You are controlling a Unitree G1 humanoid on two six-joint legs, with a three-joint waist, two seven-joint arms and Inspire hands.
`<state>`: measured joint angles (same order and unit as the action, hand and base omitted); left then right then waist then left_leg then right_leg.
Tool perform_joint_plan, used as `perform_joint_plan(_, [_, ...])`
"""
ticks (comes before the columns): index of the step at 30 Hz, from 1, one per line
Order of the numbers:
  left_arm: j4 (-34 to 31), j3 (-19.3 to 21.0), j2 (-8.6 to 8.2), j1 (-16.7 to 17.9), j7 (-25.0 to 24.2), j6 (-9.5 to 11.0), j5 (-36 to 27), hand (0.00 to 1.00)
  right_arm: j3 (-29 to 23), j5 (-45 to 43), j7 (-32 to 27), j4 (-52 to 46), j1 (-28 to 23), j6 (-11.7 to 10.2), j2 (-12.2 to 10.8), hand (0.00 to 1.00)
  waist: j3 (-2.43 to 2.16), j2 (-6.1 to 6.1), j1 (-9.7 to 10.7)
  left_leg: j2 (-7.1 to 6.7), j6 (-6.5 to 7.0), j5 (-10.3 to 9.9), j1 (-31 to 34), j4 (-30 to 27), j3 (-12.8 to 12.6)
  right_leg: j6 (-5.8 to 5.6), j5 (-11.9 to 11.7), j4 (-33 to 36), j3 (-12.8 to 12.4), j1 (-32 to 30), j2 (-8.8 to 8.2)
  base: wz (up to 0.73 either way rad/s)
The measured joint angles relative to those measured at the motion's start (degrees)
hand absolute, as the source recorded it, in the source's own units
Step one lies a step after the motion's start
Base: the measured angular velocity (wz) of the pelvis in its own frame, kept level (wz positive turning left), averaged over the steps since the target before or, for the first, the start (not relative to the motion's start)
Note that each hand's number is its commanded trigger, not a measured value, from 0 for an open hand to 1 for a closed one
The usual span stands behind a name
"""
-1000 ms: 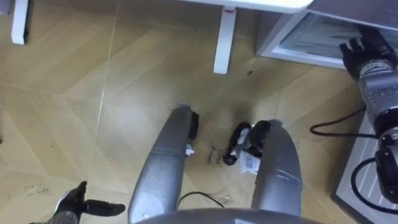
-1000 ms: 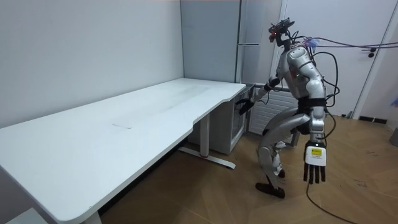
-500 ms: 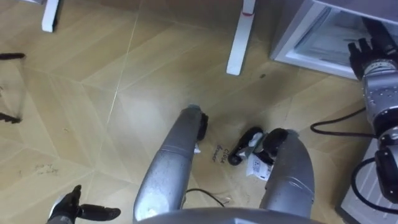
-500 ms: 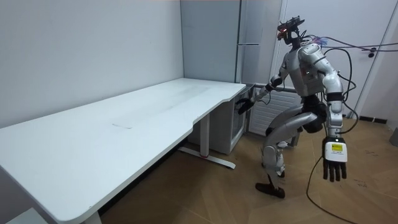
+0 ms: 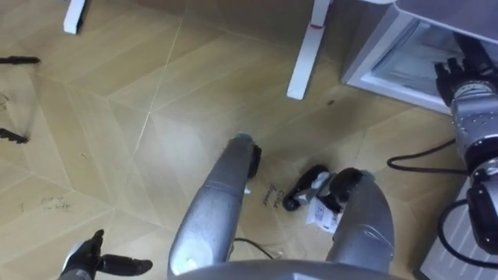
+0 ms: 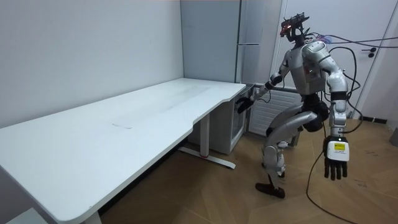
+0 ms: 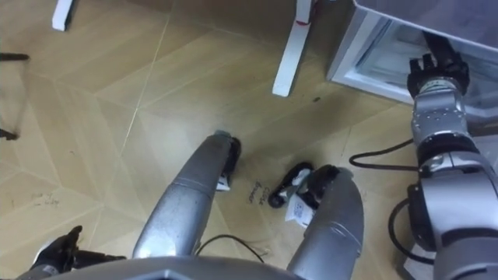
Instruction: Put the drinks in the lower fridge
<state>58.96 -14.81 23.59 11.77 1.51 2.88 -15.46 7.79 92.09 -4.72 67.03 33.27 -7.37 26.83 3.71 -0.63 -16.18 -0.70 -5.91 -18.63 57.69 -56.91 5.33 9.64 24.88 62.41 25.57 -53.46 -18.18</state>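
Glass-fronted and white-framed, the lower fridge (image 5: 405, 62) stands on the floor at the end of the desk, directly ahead of the robot and to its right. The right hand (image 5: 459, 71) is raised against the fridge front with fingers spread and nothing in its grasp (contact with the frame cannot be confirmed). The left hand (image 6: 336, 163) hangs at the robot's side, fingers straight, empty. The robot stands with knees bent on the wood floor (image 5: 156, 117), laid in a herringbone pattern. A white desk leg (image 5: 307, 50) stands just left of the fridge. The white desk (image 6: 124, 130) runs along the wall on the room view's left, and a tall grey cabinet (image 6: 249, 37) rises behind the fridge. Open floor lies on the robot's left.
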Motion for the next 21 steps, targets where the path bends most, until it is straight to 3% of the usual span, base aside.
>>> perform_joint_plan(3, [-0.56,0.05,0.05,-0.37,-0.89,-0.07,-0.24,0.00,-0.08,-0.02,2.47,2.44,-0.42,0.50,-0.36,0.00,-0.11,0.14,0.31,-0.08,0.81,0.76,-2.36,2.97,0.41,-0.87,-1.02,-3.30,1.59,3.34,0.12,0.18])
perform_joint_plan(8, [-0.85,0.03,0.04,-1.30,-1.17,-0.08,-0.69,0.00,-0.16,-0.48,7.67,4.39,-1.93,2.56,-0.34,0.00,-0.14,-0.01,0.42,0.01,1.54,3.46,-5.80,7.35,1.29,-2.16,-3.19,-8.81,2.78,7.54,1.76,0.05])
perform_joint_plan(13, [0.77,0.04,-0.19,-4.35,-2.26,0.08,-0.69,0.00,-0.05,-4.22,14.13,6.87,-5.12,4.47,-0.33,0.00,-0.20,-0.33,0.75,-0.15,2.29,3.07,-8.70,8.35,1.15,-3.07,-4.23,-11.29,2.78,10.67,2.40,-0.03])
perform_joint_plan(16, [1.25,0.11,-0.45,-4.47,-2.29,0.10,-0.68,0.00,-0.11,-7.22,17.43,7.31,-7.76,6.00,-0.31,0.00,-0.36,-0.56,2.57,-0.67,3.23,2.66,-11.50,9.41,1.03,-4.30,-4.39,-12.71,2.79,13.64,2.56,0.03])
perform_joint_plan(21, [5.26,1.64,-0.50,-4.43,-3.51,0.08,-0.57,0.00,-0.32,-12.35,22.88,8.79,-14.05,7.45,-0.33,0.00,-1.52,-0.91,4.98,0.06,4.39,1.02,-16.41,10.49,0.83,-6.33,-5.42,-16.92,2.38,19.27,4.58,-0.09])
